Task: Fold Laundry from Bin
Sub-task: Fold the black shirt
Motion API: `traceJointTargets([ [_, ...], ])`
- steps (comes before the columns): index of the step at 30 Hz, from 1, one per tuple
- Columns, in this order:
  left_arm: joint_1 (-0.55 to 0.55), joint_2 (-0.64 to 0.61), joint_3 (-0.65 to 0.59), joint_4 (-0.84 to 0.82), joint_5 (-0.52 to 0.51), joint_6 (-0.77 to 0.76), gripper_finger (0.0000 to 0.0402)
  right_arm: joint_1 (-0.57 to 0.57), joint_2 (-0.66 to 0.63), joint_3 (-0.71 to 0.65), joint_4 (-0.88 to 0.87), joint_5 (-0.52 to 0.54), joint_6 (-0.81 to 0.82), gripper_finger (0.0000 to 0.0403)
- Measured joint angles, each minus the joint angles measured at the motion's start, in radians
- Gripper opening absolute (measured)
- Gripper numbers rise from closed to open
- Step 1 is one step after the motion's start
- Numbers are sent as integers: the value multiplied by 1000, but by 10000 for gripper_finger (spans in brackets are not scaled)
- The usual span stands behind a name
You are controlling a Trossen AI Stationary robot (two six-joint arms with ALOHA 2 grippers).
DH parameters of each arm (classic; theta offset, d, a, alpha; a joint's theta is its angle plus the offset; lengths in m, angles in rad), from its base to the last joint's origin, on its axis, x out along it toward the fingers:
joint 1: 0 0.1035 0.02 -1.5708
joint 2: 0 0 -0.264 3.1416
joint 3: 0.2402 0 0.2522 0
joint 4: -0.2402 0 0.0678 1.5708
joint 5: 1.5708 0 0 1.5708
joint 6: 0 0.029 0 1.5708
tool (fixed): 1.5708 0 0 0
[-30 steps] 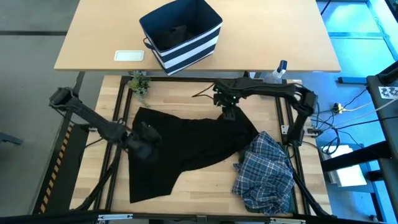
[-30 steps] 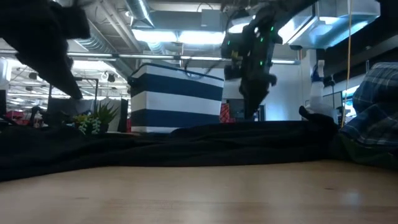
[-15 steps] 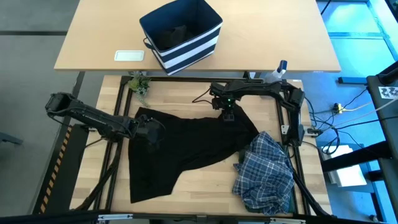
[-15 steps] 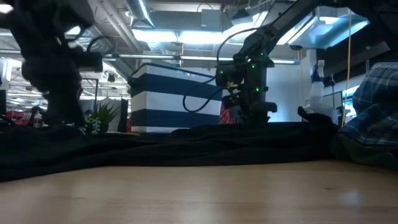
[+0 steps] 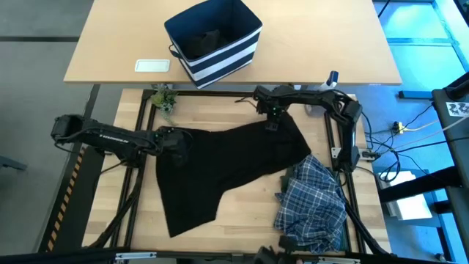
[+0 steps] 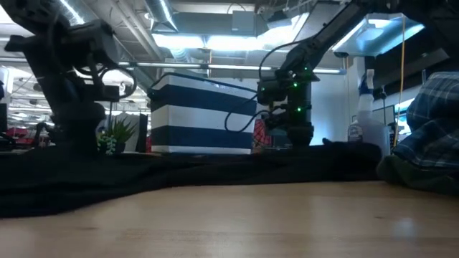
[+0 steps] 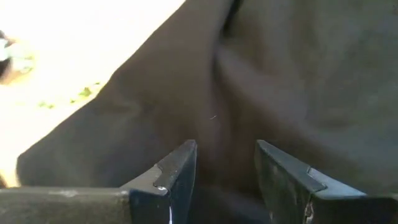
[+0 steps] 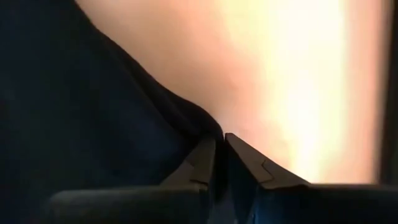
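Though hidden overhead, right gripper [image 8: 219,163] pinching black garment [image 8: 81,118]

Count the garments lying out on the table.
2: a black cloth garment spread across the middle, and a crumpled blue-and-white plaid shirt at the right front. Something dark inside the striped navy fabric bin may be another.

Bare wood at the near-left and near-centre table [image 5: 242,220]

Black garment [image 5: 220,165] spans centre; plaid shirt [image 5: 314,202] heaped at 4 o'clock; plant sprig [image 5: 164,99] at 11.
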Motion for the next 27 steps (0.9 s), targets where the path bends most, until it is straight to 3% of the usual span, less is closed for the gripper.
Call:
traceJointTargets([
  [4, 61, 0, 0, -29, 2, -7, 158, -45, 0, 0, -3, 58, 50, 28],
  [12, 146, -1, 0, -84, 17, -33, 158, -92, 0, 0, -8, 62, 72, 7],
  [21, 161, -66, 0, 138, -10, 71, 158, -90, -6, 0, -2, 62, 50, 46],
  [27, 251, -123, 0, 101, -43, 54, 158, -90, -6, 0, -5, 54, 50, 53],
])
